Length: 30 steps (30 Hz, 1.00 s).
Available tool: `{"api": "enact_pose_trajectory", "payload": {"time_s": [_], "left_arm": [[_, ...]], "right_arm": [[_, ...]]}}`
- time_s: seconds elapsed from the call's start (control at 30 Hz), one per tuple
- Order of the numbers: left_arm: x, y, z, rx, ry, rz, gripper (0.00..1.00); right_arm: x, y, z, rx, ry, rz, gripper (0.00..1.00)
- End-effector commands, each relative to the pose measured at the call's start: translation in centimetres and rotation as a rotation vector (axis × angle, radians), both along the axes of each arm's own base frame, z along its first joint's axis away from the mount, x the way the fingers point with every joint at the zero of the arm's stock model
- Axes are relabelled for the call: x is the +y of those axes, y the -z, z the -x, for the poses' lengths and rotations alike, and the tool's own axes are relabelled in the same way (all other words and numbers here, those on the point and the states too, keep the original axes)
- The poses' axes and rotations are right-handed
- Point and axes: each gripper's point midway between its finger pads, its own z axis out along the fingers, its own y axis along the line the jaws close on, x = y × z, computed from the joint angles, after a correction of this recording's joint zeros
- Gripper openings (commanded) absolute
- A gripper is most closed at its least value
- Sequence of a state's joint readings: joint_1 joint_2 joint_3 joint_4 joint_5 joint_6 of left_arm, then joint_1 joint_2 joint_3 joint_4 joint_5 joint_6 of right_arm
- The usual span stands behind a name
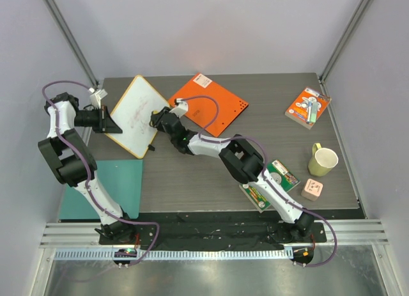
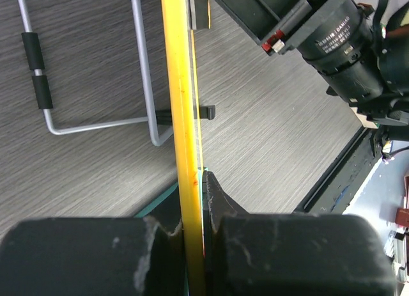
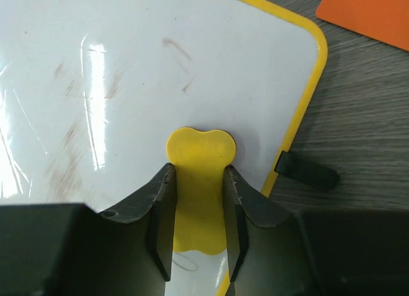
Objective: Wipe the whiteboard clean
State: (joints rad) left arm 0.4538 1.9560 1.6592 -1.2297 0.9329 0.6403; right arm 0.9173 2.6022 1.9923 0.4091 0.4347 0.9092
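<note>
The whiteboard [image 1: 133, 112] with its yellow rim is propped at a tilt at the back left of the table. Faint brownish smears mark its white face [image 3: 160, 66]. My left gripper [image 1: 108, 123] is shut on its left edge, and the yellow rim [image 2: 181, 117] runs between the black fingers [image 2: 192, 213]. My right gripper [image 1: 158, 120] is shut on a yellow bone-shaped eraser [image 3: 199, 149]. The jaws [image 3: 199, 173] hold the eraser flat against the board near its right rim.
A solid orange board [image 1: 208, 104] lies right of the whiteboard. A teal sheet [image 1: 108, 184] overhangs the table's near left. A wire stand [image 2: 96, 123] sits behind the whiteboard. At the right are a yellow-green mug [image 1: 323, 160], a packaged tool [image 1: 307, 106], a flat pack [image 1: 271, 181] and a small cube [image 1: 312, 189].
</note>
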Motion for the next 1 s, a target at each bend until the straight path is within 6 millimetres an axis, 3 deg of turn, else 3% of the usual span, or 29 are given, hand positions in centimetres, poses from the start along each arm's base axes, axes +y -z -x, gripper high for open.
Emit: {"api": "enact_pose_trajectory", "payload": {"time_s": [0.0, 0.33, 0.57, 0.83, 0.97], "left_arm": [[-1.5, 1.6, -0.9, -0.126, 0.180, -0.094, 0.00], [-3.1, 2.1, -1.4, -0.099, 0.206, -0.093, 0.00], [-3.7, 1.4, -2.3, -0.109, 0.202, -0.094, 0.00], [-4.5, 0.8, -2.8, -0.104, 0.200, -0.052, 0.00], [-4.7, 0.6, -2.8, -0.106, 0.202, -0.041, 0.00]], "right_arm": [[7.0, 3.2, 10.8, 0.088, -0.350, 0.129, 0.01], [8.8, 2.5, 13.2, 0.069, -0.473, 0.156, 0.01], [9.2, 2.2, 15.6, 0.073, -0.532, 0.152, 0.01], [8.9, 4.2, 18.6, 0.110, -0.543, 0.162, 0.01], [8.5, 4.8, 18.2, 0.102, -0.485, 0.189, 0.01]]}}
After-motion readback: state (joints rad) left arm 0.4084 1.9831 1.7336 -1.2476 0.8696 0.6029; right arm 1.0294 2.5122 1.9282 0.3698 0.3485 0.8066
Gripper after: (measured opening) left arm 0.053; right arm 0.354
